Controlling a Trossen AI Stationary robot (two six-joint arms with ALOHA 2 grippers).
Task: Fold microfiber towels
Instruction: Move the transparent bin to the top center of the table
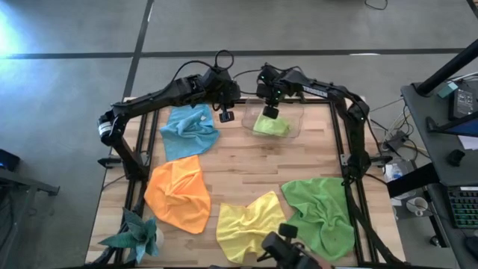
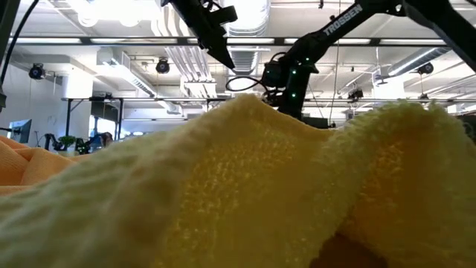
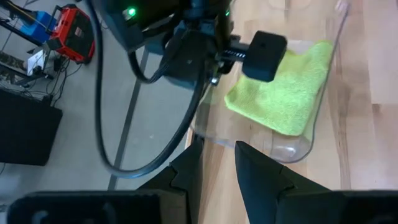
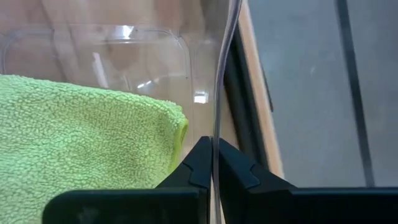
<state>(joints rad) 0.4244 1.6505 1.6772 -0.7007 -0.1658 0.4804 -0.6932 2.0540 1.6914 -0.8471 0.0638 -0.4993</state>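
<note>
You could read TROSSEN on the arm (image 2: 343, 21) at upper right; your right gripper (image 4: 213, 163) pinched the clear bin's wall (image 4: 222, 74), apparently, folded lime towel (image 4: 74, 143) lying inside, left of it.

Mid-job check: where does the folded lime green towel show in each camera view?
High view: lime green towel at the far table edge, in the clear bin.
Low view: not in it; the yellow towel blocks it.
Left wrist view: upper right.
Right wrist view: lower left.
Shared landmark: the clear bin.
</note>
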